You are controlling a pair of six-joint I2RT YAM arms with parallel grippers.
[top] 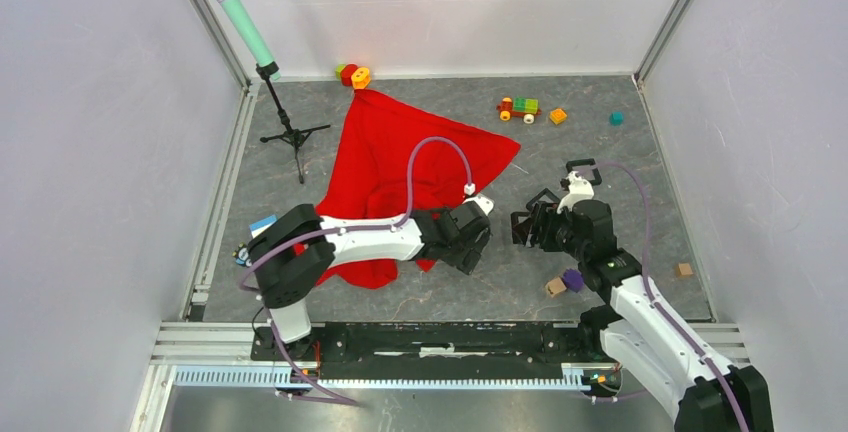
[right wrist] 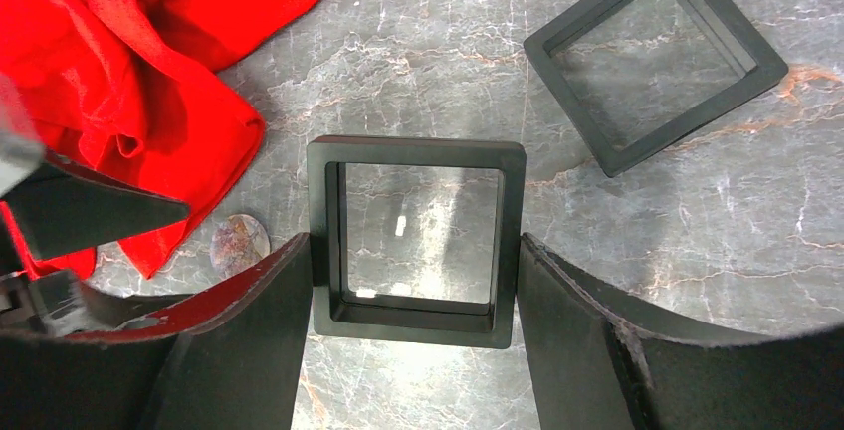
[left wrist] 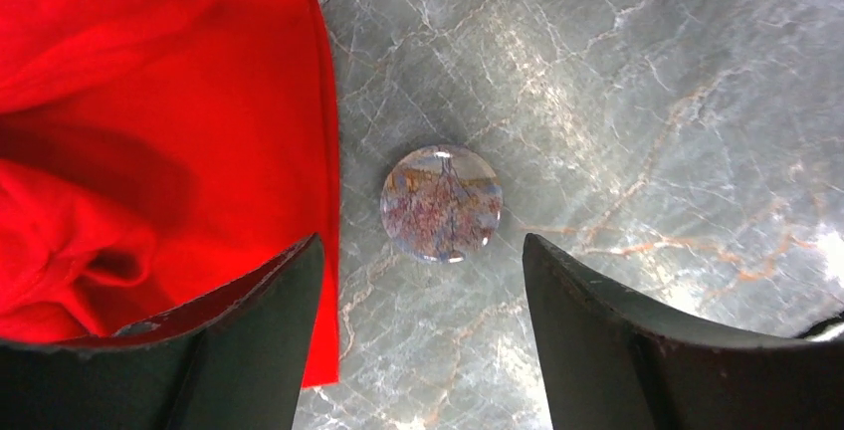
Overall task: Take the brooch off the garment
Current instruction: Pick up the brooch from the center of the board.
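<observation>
Top view: bright, even, diffuse overhead light. White enclosure walls [top: 90, 152] almost washed out. Soft, short shadows under arms and black tripod stand [top: 293, 137]. Detail crisp.

Left wrist view: large bright red cloth garment [left wrist: 199, 82] oversaturated, deep shadow in folds. Grey marbled tabletop [left wrist: 647, 102] shows pale glare toward right edge. Small round glassy brooch [left wrist: 441, 203] carries tiny white glints on lower rim. Black gripper fingers [left wrist: 249, 350] close to lens, soft-edged.

Right wrist view: white glint on clear window of black square frame [right wrist: 418, 149]. Blurred grey shape at left edge.

Brooch [left wrist: 441, 203]: I read a round, glossy disc, mottled blue and pink, flat on the bare worktop [left wrist: 647, 102]. It lies just beside the rumpled red garment's [left wrist: 159, 102] edge, detached.
</observation>
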